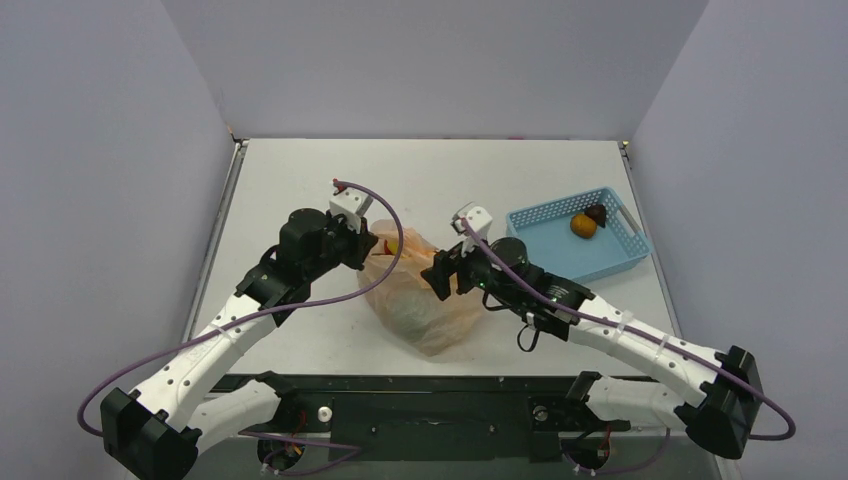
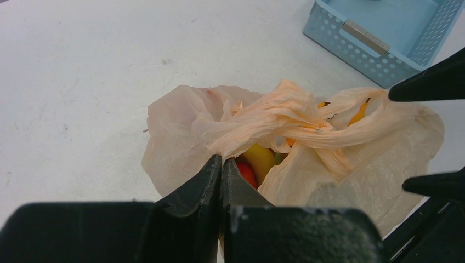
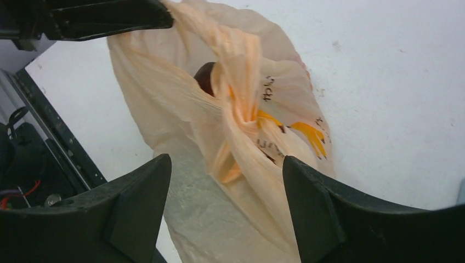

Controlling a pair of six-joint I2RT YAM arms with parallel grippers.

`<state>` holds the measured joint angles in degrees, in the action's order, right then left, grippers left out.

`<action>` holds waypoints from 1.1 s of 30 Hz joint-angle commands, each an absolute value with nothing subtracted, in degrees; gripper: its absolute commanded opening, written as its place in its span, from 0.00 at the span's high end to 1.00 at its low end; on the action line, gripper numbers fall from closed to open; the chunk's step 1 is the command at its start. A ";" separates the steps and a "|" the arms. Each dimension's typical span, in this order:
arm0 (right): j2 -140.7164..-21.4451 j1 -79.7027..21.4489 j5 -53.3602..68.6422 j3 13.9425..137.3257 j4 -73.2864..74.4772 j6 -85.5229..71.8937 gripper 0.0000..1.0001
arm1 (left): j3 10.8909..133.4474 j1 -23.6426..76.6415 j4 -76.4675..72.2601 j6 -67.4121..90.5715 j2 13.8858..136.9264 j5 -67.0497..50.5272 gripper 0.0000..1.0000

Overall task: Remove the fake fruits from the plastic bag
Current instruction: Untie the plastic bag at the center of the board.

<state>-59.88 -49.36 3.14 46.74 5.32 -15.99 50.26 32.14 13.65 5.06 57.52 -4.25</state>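
The peach-orange plastic bag point(image 1: 418, 303) lies crumpled mid-table between both arms. My left gripper point(image 2: 221, 159) is shut on the bag's rim point(image 2: 241, 129), holding it up at the left side point(image 1: 366, 247). Inside the mouth show fake fruits: a yellow one point(image 2: 261, 158) and a red one point(image 2: 247, 173). The right wrist view also shows a dark maroon one point(image 3: 205, 77). My right gripper point(image 3: 225, 162) hangs open over the bag's twisted handle point(image 3: 241, 118), with only loose film between its fingers. In the overhead view it sits at the bag's right side point(image 1: 441, 272).
A light blue perforated basket point(image 1: 618, 247) stands at the right. It holds an orange fruit point(image 1: 583, 226) and a dark maroon fruit point(image 1: 597, 212). The table's black front edge point(image 1: 420, 385) runs just below the bag.
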 commanded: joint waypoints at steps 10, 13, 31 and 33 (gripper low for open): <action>-72.56 -54.75 -11.67 53.33 1.65 -13.65 0.62 | 51.82 31.90 10.98 4.76 56.89 -3.98 1.00; -71.15 -54.71 -14.42 51.15 1.33 -15.53 0.98 | 51.46 31.89 10.99 5.19 55.90 1.42 1.00; -54.07 -36.74 3.88 33.69 -7.56 -31.76 1.00 | 49.70 29.97 9.72 5.60 49.95 3.44 0.98; -54.27 -36.78 5.22 34.80 -7.38 -31.19 1.00 | 49.00 29.97 8.69 4.97 49.03 -0.26 0.87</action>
<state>-54.28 -36.80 -0.54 32.71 -4.25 -30.55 49.28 30.26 13.50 6.46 51.66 8.23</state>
